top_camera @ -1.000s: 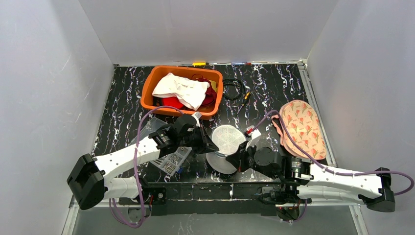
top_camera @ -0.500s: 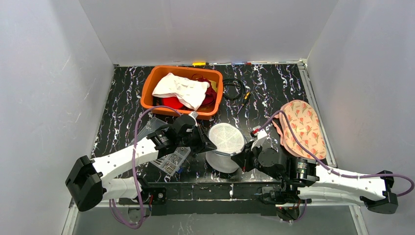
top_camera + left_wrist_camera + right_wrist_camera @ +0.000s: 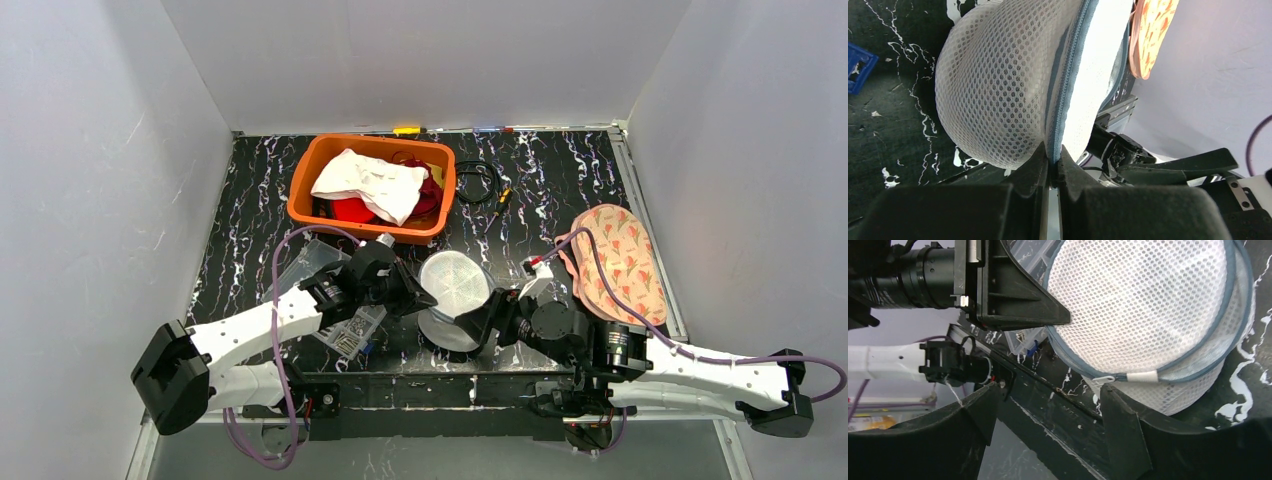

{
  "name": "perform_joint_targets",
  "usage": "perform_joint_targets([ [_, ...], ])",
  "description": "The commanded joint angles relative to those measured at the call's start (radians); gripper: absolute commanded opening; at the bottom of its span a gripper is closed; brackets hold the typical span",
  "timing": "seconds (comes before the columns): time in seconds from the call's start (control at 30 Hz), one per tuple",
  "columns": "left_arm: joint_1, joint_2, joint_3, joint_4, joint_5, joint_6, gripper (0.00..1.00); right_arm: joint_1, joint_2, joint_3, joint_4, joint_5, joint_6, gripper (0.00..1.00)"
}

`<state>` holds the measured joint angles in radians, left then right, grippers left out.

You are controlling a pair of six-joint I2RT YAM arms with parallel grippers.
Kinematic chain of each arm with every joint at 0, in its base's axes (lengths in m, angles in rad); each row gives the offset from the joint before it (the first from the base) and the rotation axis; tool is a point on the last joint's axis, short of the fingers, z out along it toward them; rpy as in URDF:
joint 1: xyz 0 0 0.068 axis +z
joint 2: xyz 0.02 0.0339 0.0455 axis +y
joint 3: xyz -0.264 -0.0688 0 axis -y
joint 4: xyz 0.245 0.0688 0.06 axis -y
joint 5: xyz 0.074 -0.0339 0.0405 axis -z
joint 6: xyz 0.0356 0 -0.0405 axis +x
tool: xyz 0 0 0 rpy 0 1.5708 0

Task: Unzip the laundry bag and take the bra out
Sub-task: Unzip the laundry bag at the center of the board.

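The table (image 3: 560, 180) carries the laundry bag (image 3: 455, 295) at its near edge, between both arms. The zip runs round the bag's rim and appears closed.

The left gripper (image 3: 1050, 157) is pressed together on the zip seam. The right gripper (image 3: 1048, 392) is spread and empty. The zip pull (image 3: 1104, 379) lies just ahead of the right gripper, making the right arm the nearer one.

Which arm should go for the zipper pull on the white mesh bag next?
Right. The right gripper is open and faces the small pale zipper pull on the round white mesh laundry bag. The left gripper is shut on the bag's blue zipper seam, likely steadying it.
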<state>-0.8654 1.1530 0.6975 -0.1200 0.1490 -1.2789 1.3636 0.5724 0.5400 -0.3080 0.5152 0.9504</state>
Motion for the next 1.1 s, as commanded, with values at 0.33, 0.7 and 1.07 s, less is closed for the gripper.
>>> perform_joint_targets([
  [0.33,-0.007,-0.116,-0.051,0.157,-0.136,-0.116,0.0,0.002,-0.036,-0.107,0.032,0.163,0.437,0.8],
  [0.7,-0.021,-0.144,-0.082,0.165,-0.174,-0.122,0.0,0.0,0.087,-0.094,0.188,0.284,0.449,0.76],
  [1.07,-0.052,-0.164,-0.085,0.167,-0.193,-0.1,0.0,-0.131,0.189,-0.098,0.299,0.133,0.462,0.7],
])
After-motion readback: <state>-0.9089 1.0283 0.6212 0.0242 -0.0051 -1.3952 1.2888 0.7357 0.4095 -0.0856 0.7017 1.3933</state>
